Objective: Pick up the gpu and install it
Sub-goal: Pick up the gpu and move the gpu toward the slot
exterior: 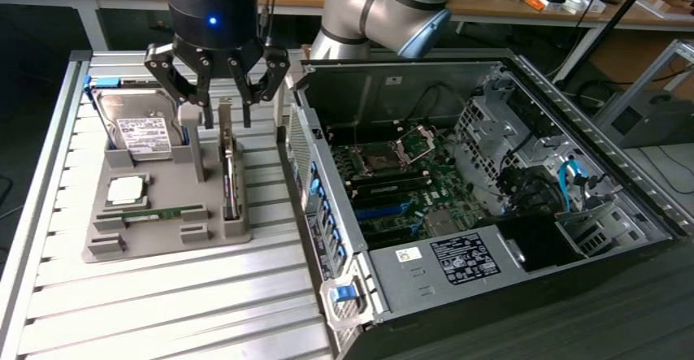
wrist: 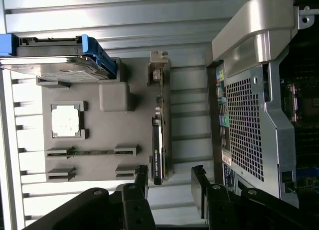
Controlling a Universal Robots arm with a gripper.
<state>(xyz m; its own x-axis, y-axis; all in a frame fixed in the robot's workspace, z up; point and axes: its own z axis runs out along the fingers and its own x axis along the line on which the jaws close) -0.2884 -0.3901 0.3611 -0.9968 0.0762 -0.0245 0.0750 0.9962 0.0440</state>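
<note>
One claw [exterior: 224,116], jaws spread wide and holding nothing, hangs just above the far part of the gpu [exterior: 229,173]. That's the thin dark circuit card w/ a silvery end bracket, standing on edge in a slot on the exterior view's right side of the grey moulded parts tray [exterior: 162,242]. In the wrist view the claw [wrist: 169,177] straddles the line of the gpu [wrist: 158,140], which sits nearer one finger than the other, no contact. The tray lies on the slatted metal counter [exterior: 162,311], just beside the open black-and-silver PC case [exterior: 375,92].

Judgement: step in hand = lining up for the pick. To do it well:
- centre the gap over the card's thin edge
- keep fingers parallel to its faces
- descend straight
- clamp board, not fan, so it lifts w/o jamming in the slot

Silver hard drive [exterior: 141,128] stands near, so give it room.
</note>
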